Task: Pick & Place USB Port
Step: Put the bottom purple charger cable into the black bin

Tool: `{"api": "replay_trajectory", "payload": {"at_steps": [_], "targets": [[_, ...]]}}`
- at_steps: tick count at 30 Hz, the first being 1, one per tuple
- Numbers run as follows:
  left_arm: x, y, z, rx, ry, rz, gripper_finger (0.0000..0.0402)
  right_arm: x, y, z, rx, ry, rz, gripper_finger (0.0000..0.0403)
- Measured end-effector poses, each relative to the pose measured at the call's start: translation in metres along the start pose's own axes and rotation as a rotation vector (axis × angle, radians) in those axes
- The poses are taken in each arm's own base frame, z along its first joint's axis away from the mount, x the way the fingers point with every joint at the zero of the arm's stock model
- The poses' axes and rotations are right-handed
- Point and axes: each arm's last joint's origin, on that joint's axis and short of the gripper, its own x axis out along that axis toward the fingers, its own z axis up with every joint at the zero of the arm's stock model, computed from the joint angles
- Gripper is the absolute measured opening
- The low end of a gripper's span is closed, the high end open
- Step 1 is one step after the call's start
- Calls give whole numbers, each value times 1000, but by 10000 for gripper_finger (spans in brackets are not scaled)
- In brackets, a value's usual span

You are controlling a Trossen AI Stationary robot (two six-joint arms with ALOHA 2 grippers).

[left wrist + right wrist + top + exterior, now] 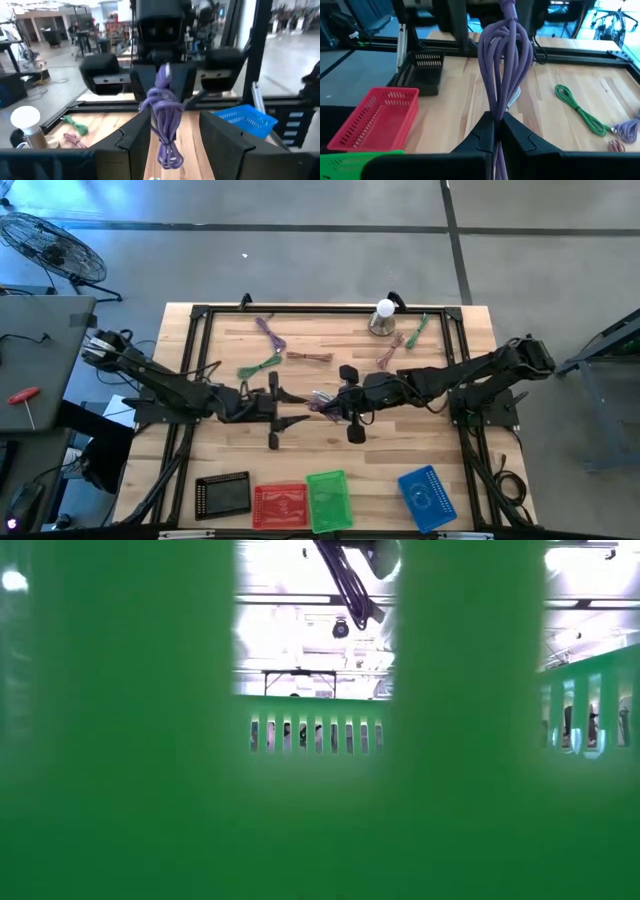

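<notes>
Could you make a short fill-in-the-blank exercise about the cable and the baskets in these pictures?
1. The right claw is shut on a bundled cable of ____ colour.
2. The left claw is ____, its fingers on either side of the hanging bundle.
3. In the high view, the green basket stands between the red basket and the ____ basket.
4. The black basket lies nearest the ____ arm.

Missing words: purple; open; blue; left

Off-task clutter around the wooden desk [300, 460]

A floor fan [50, 245] stands on the grey floor beyond the far left corner; a red-handled screwdriver [25, 398] lies on a grey side table [40, 350] to the left; a white-bulbed lamp [383, 318] sits near the far edge.
</notes>
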Motion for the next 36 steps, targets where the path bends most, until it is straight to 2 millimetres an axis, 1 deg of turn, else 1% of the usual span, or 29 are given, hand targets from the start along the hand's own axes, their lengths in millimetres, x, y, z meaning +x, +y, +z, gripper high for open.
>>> {"api": "replay_trajectory", "payload": {"at_steps": [3, 6, 10, 12, 13, 15, 18, 19, 20, 23, 26, 29, 31, 34, 36], "targets": [[8, -3, 5, 1, 2, 2, 163, 0, 4, 0, -10, 2, 14, 6], [10, -5, 7, 8, 3, -1, 163, -1, 8, -1, -16, 8, 24, 6], [14, -1, 8, 20, 0, -13, 163, -1, 9, -2, -17, 14, 24, 5], [15, 3, 8, 23, 1, -11, 157, -1, 9, -2, -17, 13, 22, 7], [16, 4, 7, 27, 5, -12, 148, -1, 9, -2, -17, 13, 21, 11], [17, 6, 5, 43, 21, -4, 118, -1, 9, -2, -14, 15, 21, 22], [18, 7, 2, 84, 50, -4, 42, -1, 9, -3, -11, 22, 22, 41], [18, 7, 1, 94, 59, -3, 25, -1, 9, -3, -11, 21, 22, 47], [18, 7, 1, 99, 63, 5, 20, -1, 9, -3, -10, 18, 22, 52], [17, 7, 0, 110, 73, 34, 26, -1, 9, -2, 11, 8, 15, 65], [16, 5, -2, 126, 93, 32, 17, -1, 9, -1, 15, 0, 15, 76], [11, -1, -4, 182, 133, 69, 17, -1, 9, 1, 18, -17, 26, 85], [3, -6, -3, 229, 158, 138, 17, -1, 10, 1, 18, -16, 34, 90], [-14, -17, 1, 304, 185, 210, 17, -1, 10, 1, 18, -15, 35, 93], [-28, -27, 6, 317, 182, 223, 17, -1, 10, 1, 15, -13, 35, 93]]}}
